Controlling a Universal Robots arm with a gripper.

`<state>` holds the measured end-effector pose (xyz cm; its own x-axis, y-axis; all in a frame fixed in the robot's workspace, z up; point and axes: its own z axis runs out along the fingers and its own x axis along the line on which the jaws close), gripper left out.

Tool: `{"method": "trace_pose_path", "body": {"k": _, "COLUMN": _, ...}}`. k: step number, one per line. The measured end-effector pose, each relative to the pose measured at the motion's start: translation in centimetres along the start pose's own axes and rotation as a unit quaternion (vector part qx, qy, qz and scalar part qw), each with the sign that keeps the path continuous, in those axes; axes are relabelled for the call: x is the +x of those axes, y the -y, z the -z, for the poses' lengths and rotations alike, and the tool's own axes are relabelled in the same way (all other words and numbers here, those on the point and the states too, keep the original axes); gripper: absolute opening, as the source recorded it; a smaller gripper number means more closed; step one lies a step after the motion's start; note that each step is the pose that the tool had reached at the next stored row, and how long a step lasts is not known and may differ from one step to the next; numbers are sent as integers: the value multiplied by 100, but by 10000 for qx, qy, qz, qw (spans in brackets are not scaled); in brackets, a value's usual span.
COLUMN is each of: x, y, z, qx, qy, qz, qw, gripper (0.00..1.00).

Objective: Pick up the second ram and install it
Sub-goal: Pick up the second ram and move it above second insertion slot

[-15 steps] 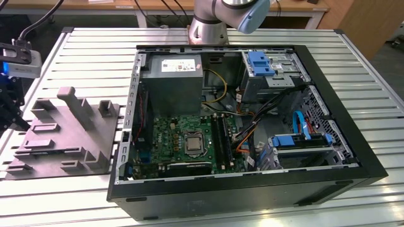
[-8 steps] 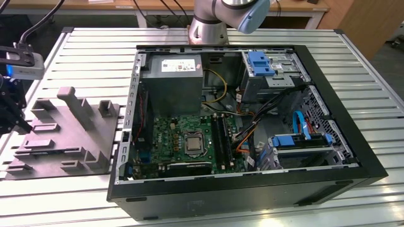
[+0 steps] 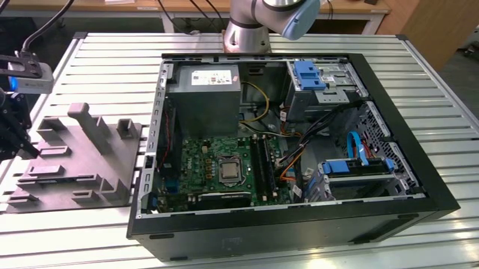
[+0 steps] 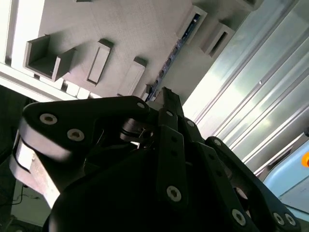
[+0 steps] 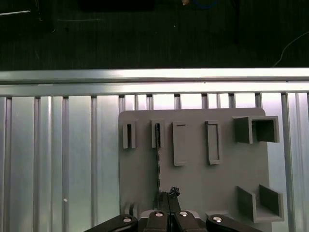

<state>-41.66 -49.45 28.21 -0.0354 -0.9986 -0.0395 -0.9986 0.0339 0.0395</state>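
Note:
The second ram [image 5: 158, 162] stands on edge in a slot of the grey fixture plate [image 5: 193, 183], a thin dark strip in both wrist views [image 4: 170, 60]. My gripper [image 5: 168, 195] hangs over the ram's near end with its fingers [image 4: 170, 104] pressed together and nothing visible between them; whether they touch the ram I cannot tell. In the exterior view the gripper [image 3: 17, 137] is over the exterior view's left part of the fixture plate [image 3: 78, 168]. The black memory slots [image 3: 262, 159] lie on the green motherboard [image 3: 202, 162] inside the open computer case [image 3: 396, 202].
Raised blocks [image 3: 97, 126] and empty slots [image 5: 179, 143] stand on the fixture plate. The ribbed metal table [image 3: 90, 235] carries plate and case. Cables [image 3: 295, 151], drive cages [image 3: 329, 84] and a power supply [image 3: 203, 95] crowd the case. The arm's base [image 3: 247, 33] is behind it.

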Motion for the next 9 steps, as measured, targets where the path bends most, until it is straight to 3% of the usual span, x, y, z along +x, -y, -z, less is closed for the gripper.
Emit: {"method": "trace_pose_path", "body": {"k": 9, "x": 5, "y": 5, "z": -122, "qx": -6, "qy": -7, "qz": 145, "qw": 9999, "gripper": 10}}
